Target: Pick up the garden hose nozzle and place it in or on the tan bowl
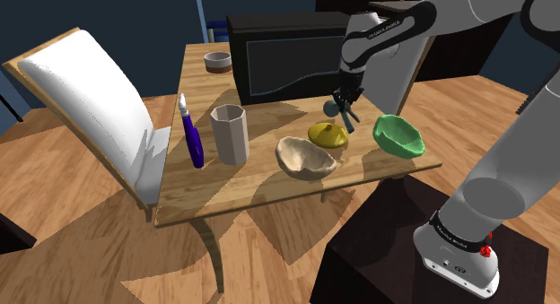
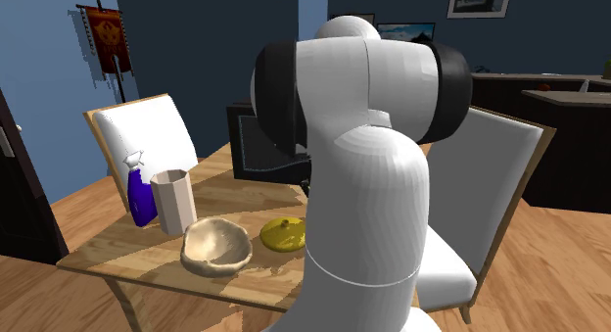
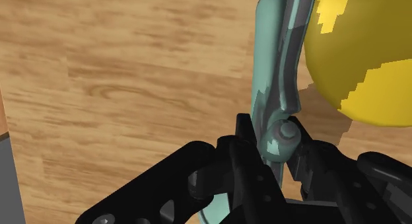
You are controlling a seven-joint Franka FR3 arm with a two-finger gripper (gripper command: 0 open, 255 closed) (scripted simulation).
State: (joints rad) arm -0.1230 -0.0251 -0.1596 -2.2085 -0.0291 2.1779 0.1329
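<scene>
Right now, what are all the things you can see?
table: one, wooden, under everything
tan bowl: one, near edge
dome: one, yellow, between the two bowls
green bowl: one, near the arm
cup: one, grey, beside bottle
bottle: one, blue, by a chair
small bowl: one, grey-brown, far end
box: one, black, far side
chairs: two, white, beside table
nozzle: one, teal, in gripper
arm: one, white
gripper: one, black, shut on nozzle

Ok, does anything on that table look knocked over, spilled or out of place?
Nothing stands out. The spray bottle and cup stand upright, the tan bowl sits open side up, and the gripper clasps the hose nozzle.
</scene>
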